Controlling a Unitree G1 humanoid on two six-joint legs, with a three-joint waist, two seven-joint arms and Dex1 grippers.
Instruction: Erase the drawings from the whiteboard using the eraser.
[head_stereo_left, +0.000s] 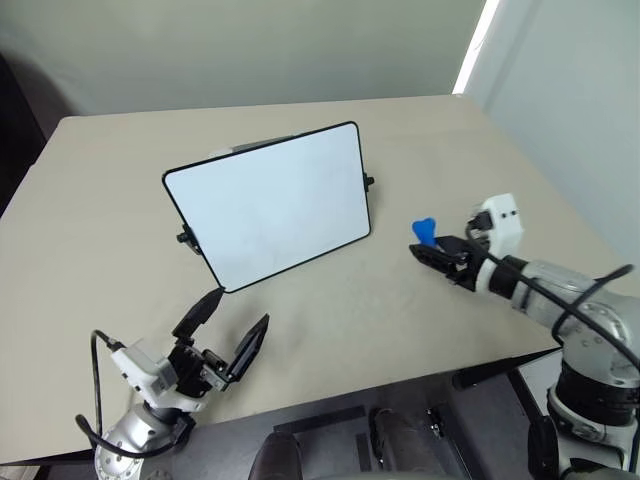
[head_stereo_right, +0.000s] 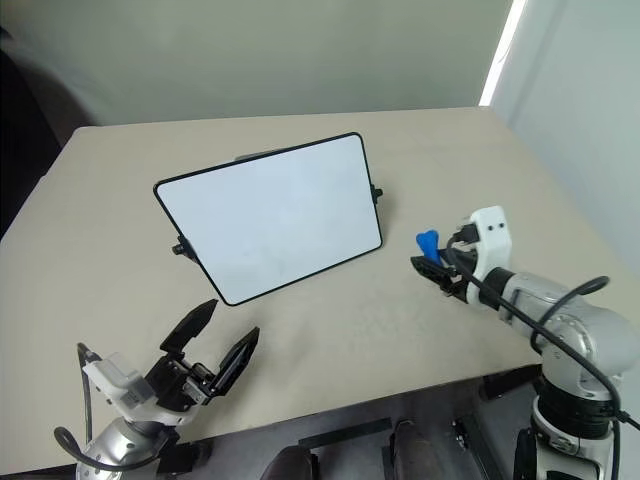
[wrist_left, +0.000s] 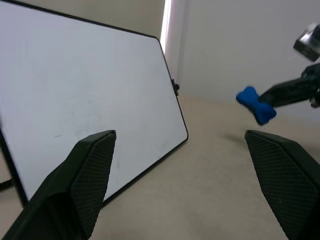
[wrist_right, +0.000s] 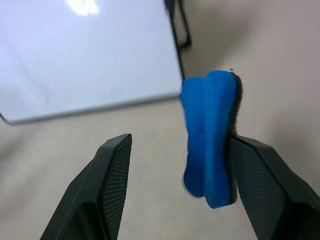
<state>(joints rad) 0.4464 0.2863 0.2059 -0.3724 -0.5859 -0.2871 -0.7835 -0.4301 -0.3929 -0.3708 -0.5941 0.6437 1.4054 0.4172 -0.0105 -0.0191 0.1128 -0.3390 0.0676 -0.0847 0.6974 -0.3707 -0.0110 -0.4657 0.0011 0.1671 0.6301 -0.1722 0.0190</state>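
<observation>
The whiteboard (head_stereo_left: 270, 205) looks smooth and faintly glossy in a thin black frame; the table (head_stereo_left: 110, 200) is matt beige; the eraser (wrist_right: 207, 137) is matt blue foam, dark felt-backed.

The robot's left hand (head_stereo_left: 228, 330) is low on its own left side, raised off the worktop, two black fingers spread wide apart, holding nothing. The right hand (head_stereo_left: 432, 247) reaches in from the right, fingers parted, a blue eraser (head_stereo_left: 424, 232) against one finger.
</observation>
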